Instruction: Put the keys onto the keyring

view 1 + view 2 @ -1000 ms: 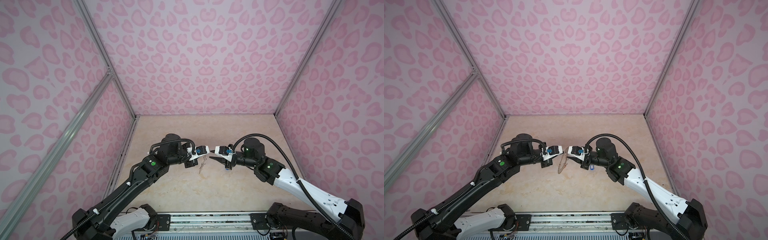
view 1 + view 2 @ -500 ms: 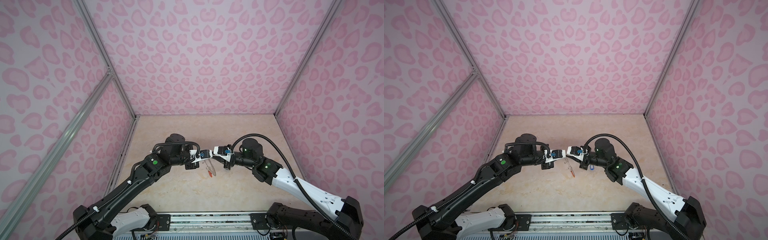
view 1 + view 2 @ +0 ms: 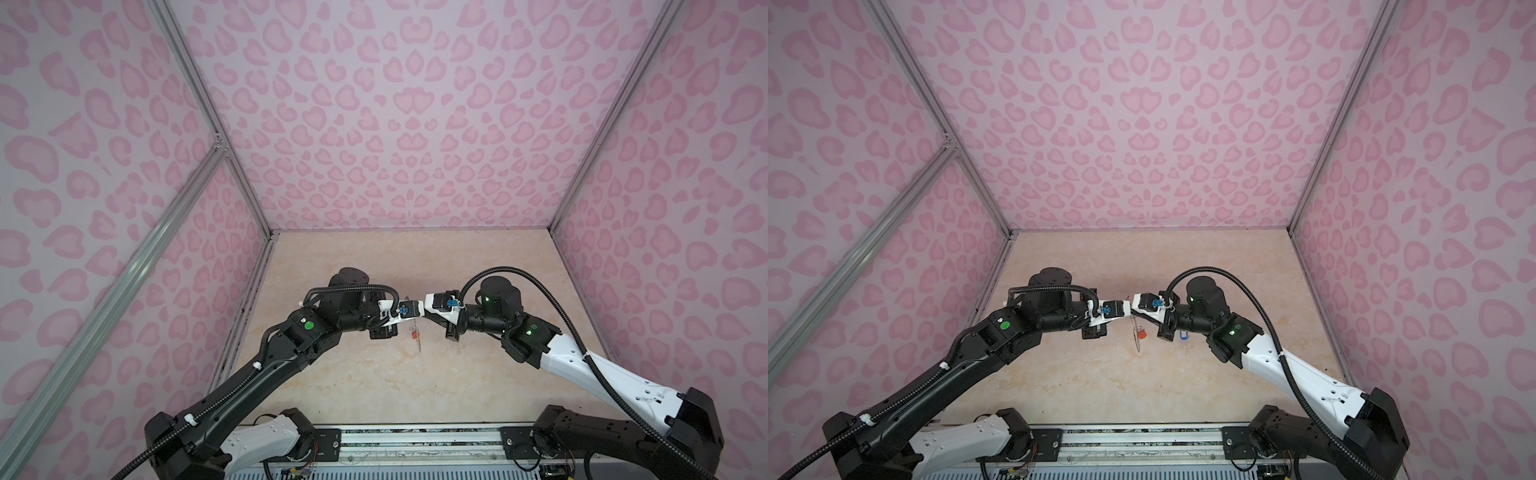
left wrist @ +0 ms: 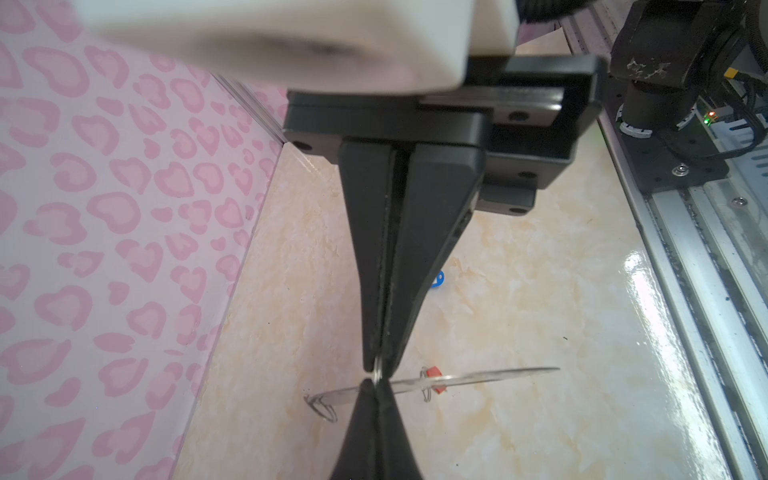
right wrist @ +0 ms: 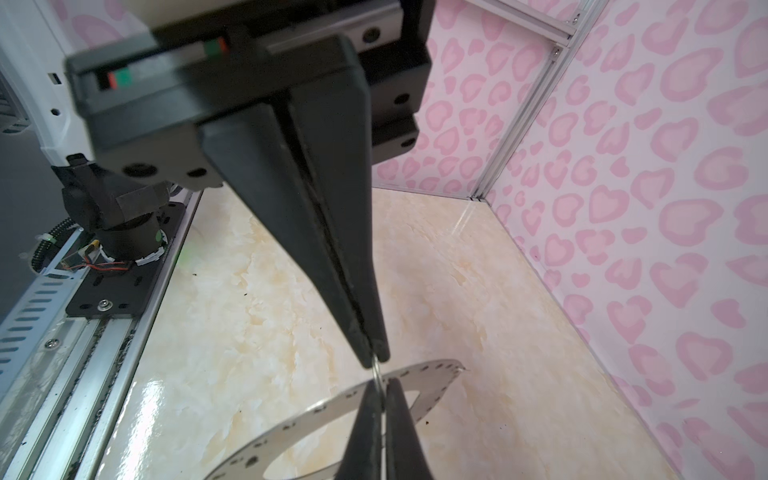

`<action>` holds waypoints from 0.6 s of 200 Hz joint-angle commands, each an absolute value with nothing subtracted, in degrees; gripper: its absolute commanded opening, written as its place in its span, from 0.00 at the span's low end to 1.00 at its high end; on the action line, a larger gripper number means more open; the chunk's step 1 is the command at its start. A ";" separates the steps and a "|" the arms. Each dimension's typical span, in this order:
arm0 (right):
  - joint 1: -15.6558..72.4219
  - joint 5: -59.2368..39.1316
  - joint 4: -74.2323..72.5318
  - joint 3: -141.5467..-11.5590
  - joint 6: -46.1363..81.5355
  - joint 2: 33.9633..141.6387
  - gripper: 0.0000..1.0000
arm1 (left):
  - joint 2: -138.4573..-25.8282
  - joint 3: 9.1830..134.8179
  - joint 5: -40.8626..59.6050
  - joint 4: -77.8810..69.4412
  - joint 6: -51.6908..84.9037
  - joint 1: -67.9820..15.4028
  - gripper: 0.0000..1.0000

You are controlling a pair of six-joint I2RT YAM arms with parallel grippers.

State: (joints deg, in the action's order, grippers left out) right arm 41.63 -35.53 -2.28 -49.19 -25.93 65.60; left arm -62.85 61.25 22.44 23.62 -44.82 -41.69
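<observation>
Since the job turns on one thin wire loop (image 5: 376, 372) at the edge of the keyring (image 5: 432, 376), you have both tools on that same wire. The left gripper (image 4: 376, 366) is clenched on it from the 9 o'clock side. The right gripper (image 5: 376, 356) is clenched on it from 3 o'clock, so the two sets of tips sit almost nose to nose with only a sliver of wire between them. A two-sided pinch like this looks meant to steady or spread the loop so a key can be fed on.

The keyring hangs edge-up beneath the tips, over the middle of the table (image 3: 1142, 257). Whether its lower rim touches the surface you cannot tell. The red-tagged key (image 4: 432, 372) sits right against the disc and appears to be on a loop already. The blue-tagged key (image 3: 1180, 336) lies on the table at about 3 o'clock from the keyring, near the right wrist and apart from the disc — it is the one left to fit. Spare loops (image 4: 322, 407) hang at the disc's far edge.

Both arms rise from their bases at 6 o'clock and bow their elbows outward. The forearms then turn inward, with the fingers aimed at each other and dipped slightly down.
</observation>
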 commanded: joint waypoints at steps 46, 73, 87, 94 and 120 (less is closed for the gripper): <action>41.48 -36.36 -8.53 -48.13 -23.14 65.57 0.00 | -57.61 52.39 29.97 7.71 -34.89 -35.02 0.35; 41.31 -37.52 -10.44 -48.08 -22.05 65.92 0.00 | -54.65 46.50 37.00 -1.81 -27.35 -29.92 0.34; 41.32 -38.09 -11.80 -48.08 -21.54 66.25 0.00 | -54.34 44.36 39.82 -5.32 -24.44 -28.84 0.32; 41.35 -38.40 -12.22 -48.08 -21.38 66.43 0.00 | -54.28 43.15 40.85 -7.12 -23.41 -28.74 0.30; 41.31 -39.41 -13.14 -48.89 -20.84 67.39 0.00 | -54.31 40.70 42.60 -12.72 -20.87 -28.65 0.26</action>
